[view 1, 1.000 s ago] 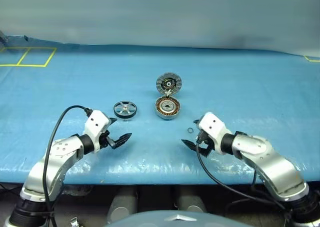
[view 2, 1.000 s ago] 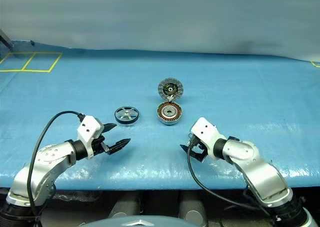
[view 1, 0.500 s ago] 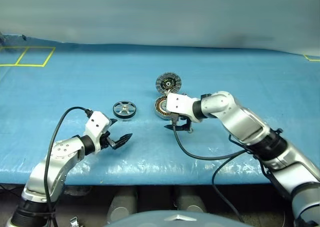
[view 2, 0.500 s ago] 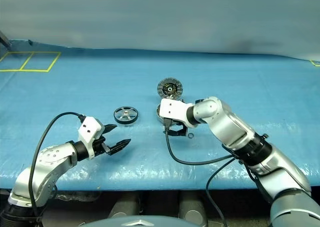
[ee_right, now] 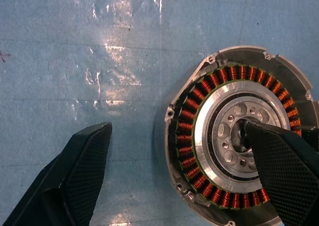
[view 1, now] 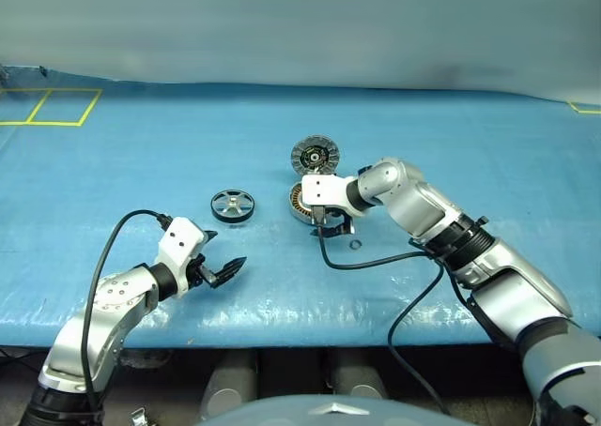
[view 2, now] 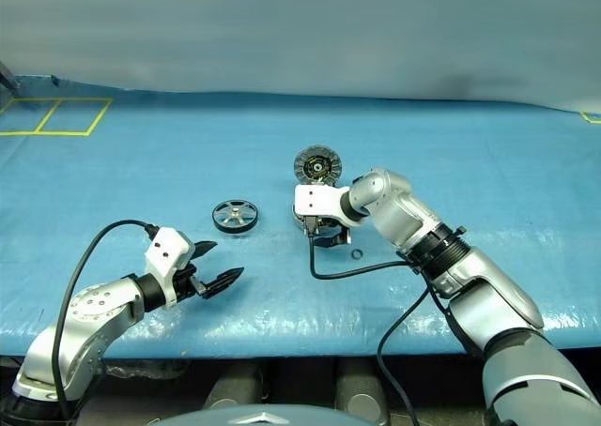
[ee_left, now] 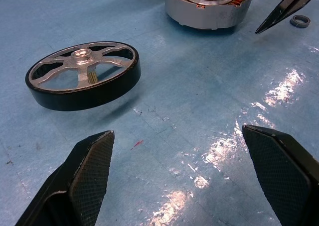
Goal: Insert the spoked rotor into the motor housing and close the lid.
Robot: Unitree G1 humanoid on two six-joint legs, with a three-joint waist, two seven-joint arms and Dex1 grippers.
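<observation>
Now, left gripper [view 1: 225, 270] gaping wide, empty, aimed toward one dark grey spoked rotor [view 1: 233, 205] lying flat on blue sheet [view 1: 141, 163], probably staged for pickup | right gripper [view 1: 334, 225] spread wide over one round silver motor housing [view 1: 302, 203], likely to steady it | one lid [view 1: 315, 153] hinged open behind | one tiny metal ring [view 1: 354, 245] just beside.

Two head-mounted eye views look forward and down over a blue plastic-covered table [view 1: 141, 144] from some way off, taking in the whole work area with a slight sideways offset between them. The left wrist view sits low and close, facing along the surface toward the dark grey spoked rotor wheel [ee_left: 82, 74]. The right wrist view looks steeply down, very close, onto the round silver motor housing with copper windings [ee_right: 234, 141]; both wrist views share that housing.
</observation>
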